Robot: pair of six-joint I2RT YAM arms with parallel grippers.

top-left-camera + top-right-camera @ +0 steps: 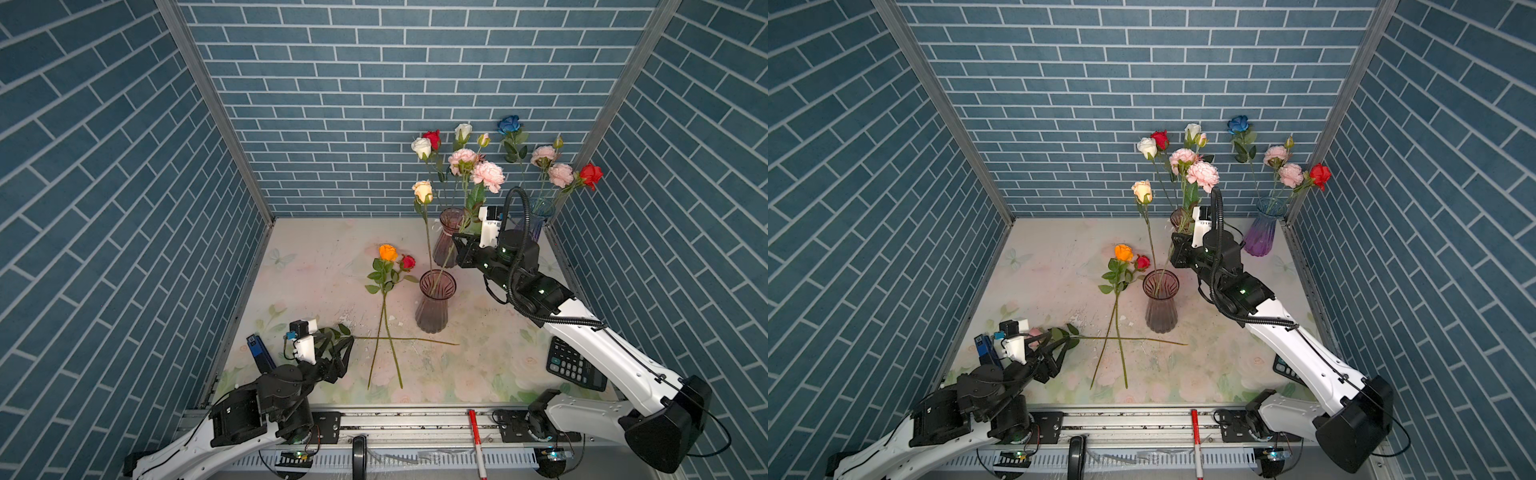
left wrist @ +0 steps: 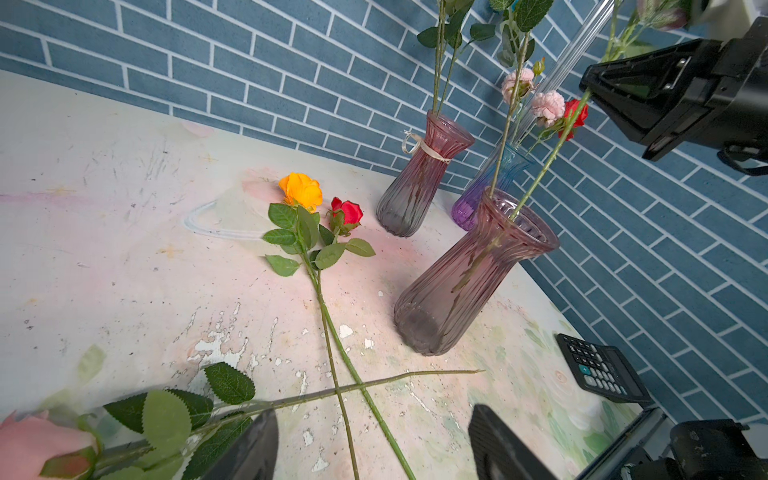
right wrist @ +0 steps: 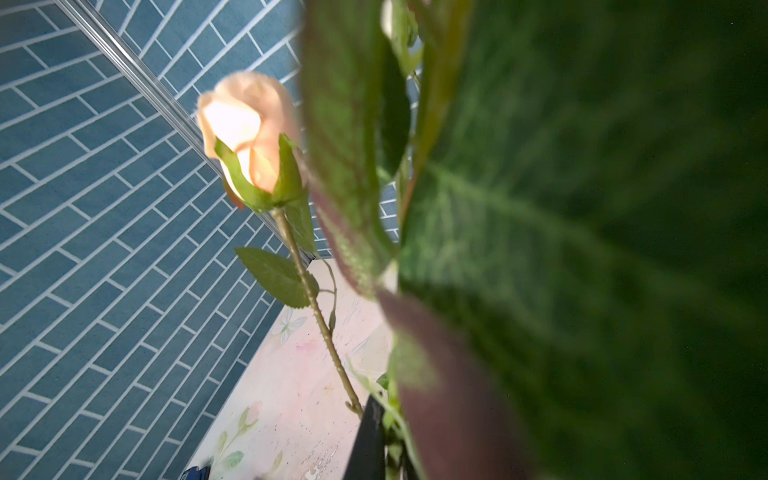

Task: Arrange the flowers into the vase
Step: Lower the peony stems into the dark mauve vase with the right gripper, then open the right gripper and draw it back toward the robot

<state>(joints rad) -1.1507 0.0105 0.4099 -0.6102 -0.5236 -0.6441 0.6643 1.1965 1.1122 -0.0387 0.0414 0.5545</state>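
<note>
Step in hand: seating a flower in the front vase point(image 1: 432, 309). My right tool point(image 2: 592, 83) is pinched tight on a green stem that runs down into that vase's mouth. I read it as the peony spray point(image 1: 488, 175), whose blooms sit high by the back wall. Its lower end is already inside the glass. The cream rose point(image 1: 423, 191) stands upright in the same vase. The right wrist view is mostly blurred leaf, so I go by the top views.

My left tool point(image 2: 374, 449) is spread wide, well above the table point(image 1: 316, 291), with the pink rose point(image 2: 41, 444) lying below and nothing gripped. That stem crosses the stems of the orange rose point(image 1: 388, 252) and the small red rose point(image 1: 408, 262), both flat on the table. I can't tell which stem lies on top.

The other flowers stand in the back vase point(image 1: 449, 226) and the blue vase point(image 1: 1264, 232).

Next, as I judge it, the right tool lowers a bit and lets go so the stem drops in. The left tool then closes on the pink rose's stem just past the leaves and lifts straight up, so the crossed stems don't drag.
</note>
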